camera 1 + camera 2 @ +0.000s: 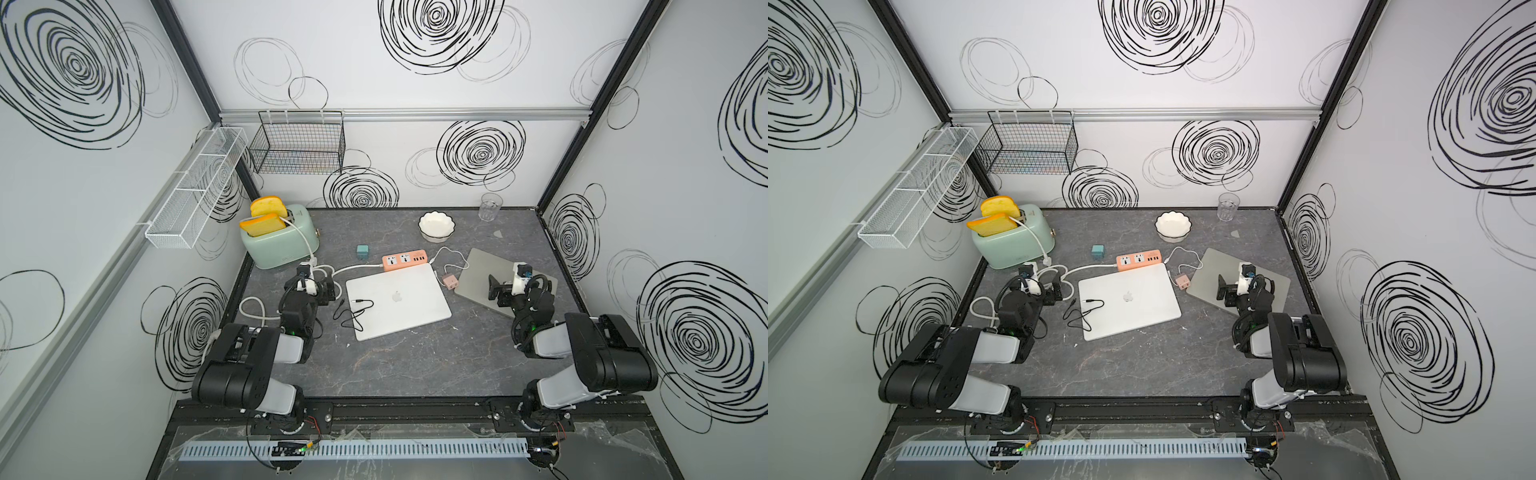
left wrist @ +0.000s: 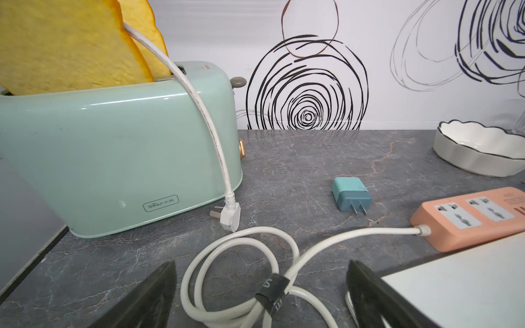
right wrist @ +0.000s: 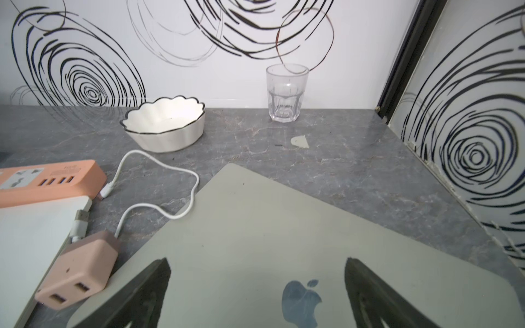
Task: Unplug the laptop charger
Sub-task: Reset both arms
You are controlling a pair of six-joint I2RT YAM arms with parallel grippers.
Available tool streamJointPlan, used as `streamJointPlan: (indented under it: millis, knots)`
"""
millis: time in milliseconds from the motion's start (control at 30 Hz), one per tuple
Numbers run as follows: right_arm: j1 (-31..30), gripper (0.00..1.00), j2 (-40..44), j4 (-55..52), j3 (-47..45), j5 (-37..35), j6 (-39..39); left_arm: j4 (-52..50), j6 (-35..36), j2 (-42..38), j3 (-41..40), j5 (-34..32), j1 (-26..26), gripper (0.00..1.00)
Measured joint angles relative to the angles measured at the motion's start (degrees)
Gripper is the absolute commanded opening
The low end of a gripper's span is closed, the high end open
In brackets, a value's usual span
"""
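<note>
2 laptops (image 1: 398, 300) (image 1: 476, 272), 1 pink charger (image 1: 449, 283), 1 power strip (image 1: 405, 260), 2 pincers (image 2: 260, 264) (image 3: 257, 259) spread apart

Bright, even light; soft shadows, wide-angle edge distortion, slight softness.

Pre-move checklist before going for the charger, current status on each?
1. Left tool open, holding nothing: ok.
2. Right tool open, holding nothing: ok.
3. Pink charger block in view, nothing on top of it: ok.
4. USB plug seated in the white laptop: cannot tell; it sits at the laptop's edge.
5. Right tool lined up on the block: not ok; it is above the gray laptop, with the block off to one side.
</note>
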State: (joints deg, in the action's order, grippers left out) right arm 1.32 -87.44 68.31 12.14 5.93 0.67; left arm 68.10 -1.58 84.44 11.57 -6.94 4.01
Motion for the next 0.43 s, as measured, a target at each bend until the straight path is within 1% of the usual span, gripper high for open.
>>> streamJointPlan:
  millis: [433]
  knots:
    - [0.00,0.99,0.00,-0.17,0.31,-0.44,-0.09,0.63,0.17,0.00,0.00,-0.31,0.02,0.97]
